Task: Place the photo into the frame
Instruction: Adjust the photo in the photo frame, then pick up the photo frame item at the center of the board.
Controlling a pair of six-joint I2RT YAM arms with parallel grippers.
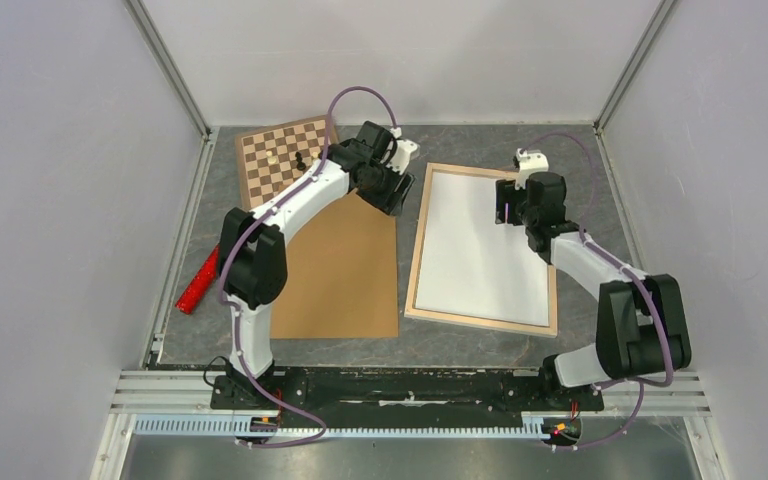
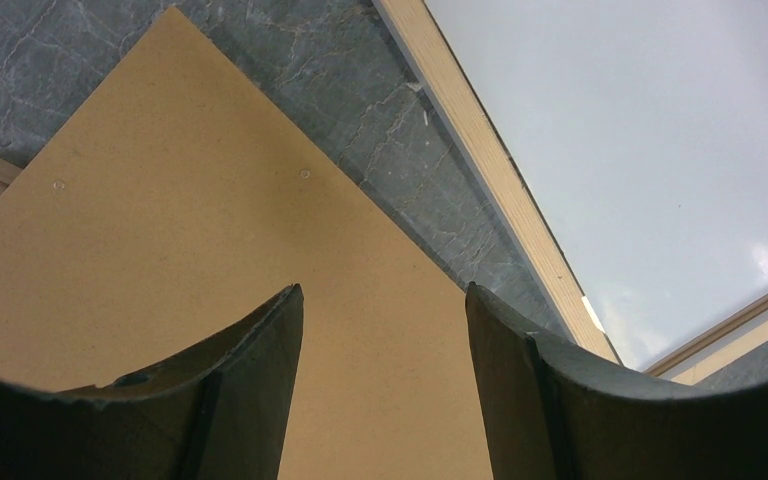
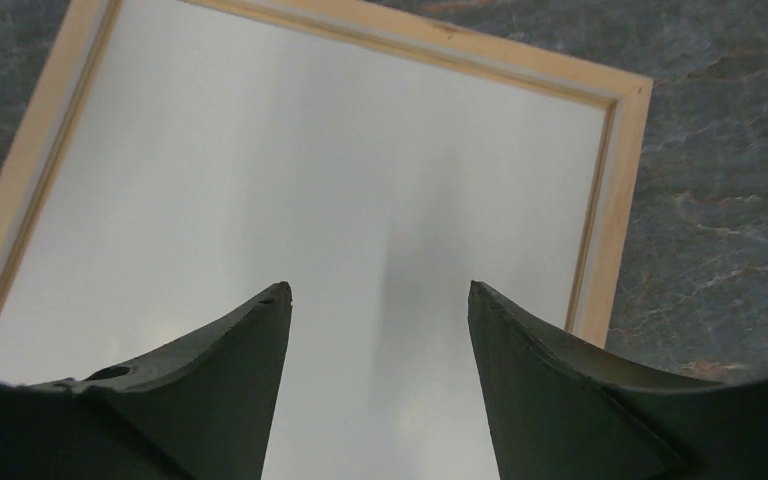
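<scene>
Photo (image 1: pixel 480 250), white back up, inside frame (image 2: pixel 495 170); left gripper (image 2: pixel 380 300) above brown backing board (image 1: pixel 345 270), right gripper (image 3: pixel 380 295) above photo, both sets of fingers apart, empty.

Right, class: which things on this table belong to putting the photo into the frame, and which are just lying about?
Belongs to the job:
- light wooden rectangular picture frame
- plain white sheet lying inside it, apparently the photo face down
- flat brown backing board

Lying about:
- checkered wooden chessboard
- red textured strip at the far left
</scene>
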